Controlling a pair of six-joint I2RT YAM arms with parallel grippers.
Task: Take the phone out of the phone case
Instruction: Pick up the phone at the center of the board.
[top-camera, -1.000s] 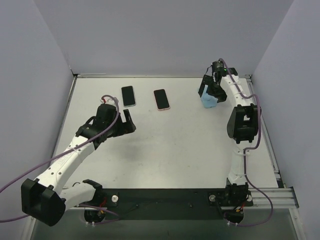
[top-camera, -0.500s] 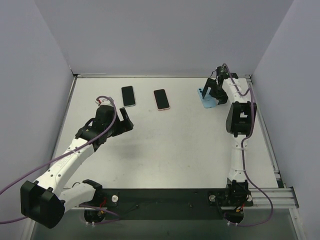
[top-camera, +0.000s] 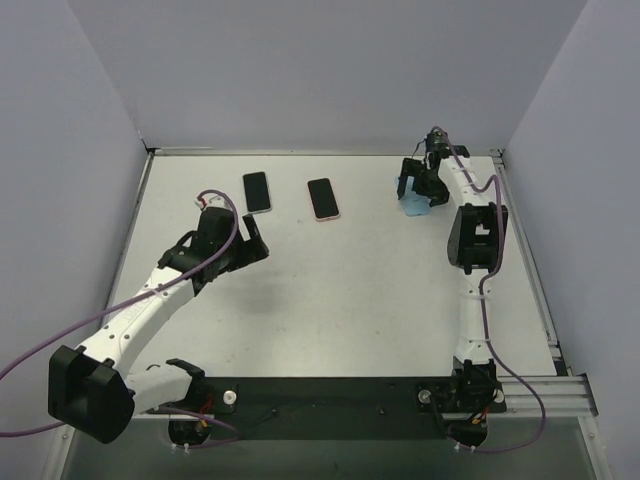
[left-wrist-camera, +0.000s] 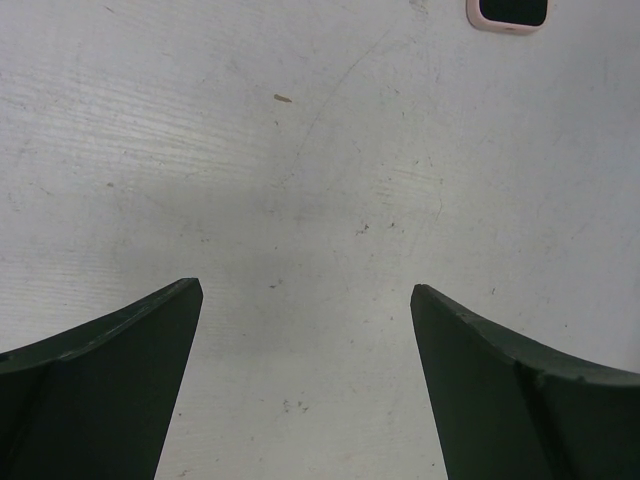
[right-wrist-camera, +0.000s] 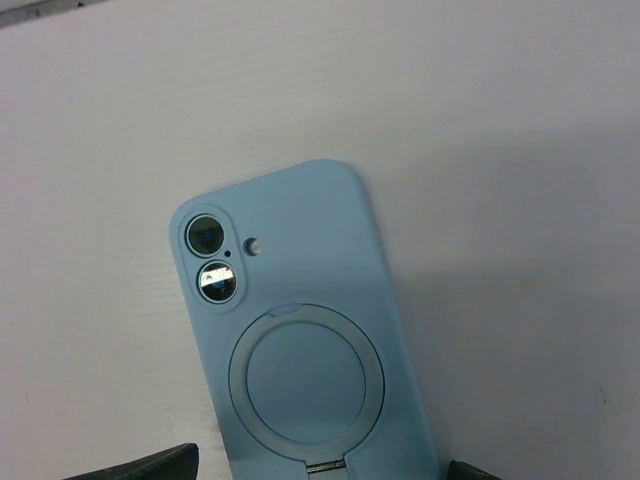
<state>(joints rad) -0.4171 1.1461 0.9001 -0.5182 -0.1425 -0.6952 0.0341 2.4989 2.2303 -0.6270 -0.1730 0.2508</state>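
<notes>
One light-blue phone case (right-wrist-camera: 305, 330) lies back-up on the tabletop (top-camera: 340, 290), in the far right corner close to the back wall. Two camera lenses (right-wrist-camera: 217, 282) show in its upper corner, and a round ring stand (right-wrist-camera: 306, 375) sits flat in the middle of the back. The right gripper (top-camera: 418, 185) hangs directly over it with its fingers spread wide. In the wrist view one dark fingertip (right-wrist-camera: 150, 465) shows at each lower corner of the picture, the case running down between them. Whether either tip touches the case I cannot tell.

Further left along the far side lie two more phones, both face-up and well apart from the case: a pink-edged phone (top-camera: 322, 198) and, beyond it, a black phone (top-camera: 257, 191).

Just in front of the black one the left gripper (left-wrist-camera: 305, 288) hovers over bare, scuffed tabletop. Its fingers are also spread wide with nothing between them, and only the pink-edged phone's corner peeks into its wrist view.
</notes>
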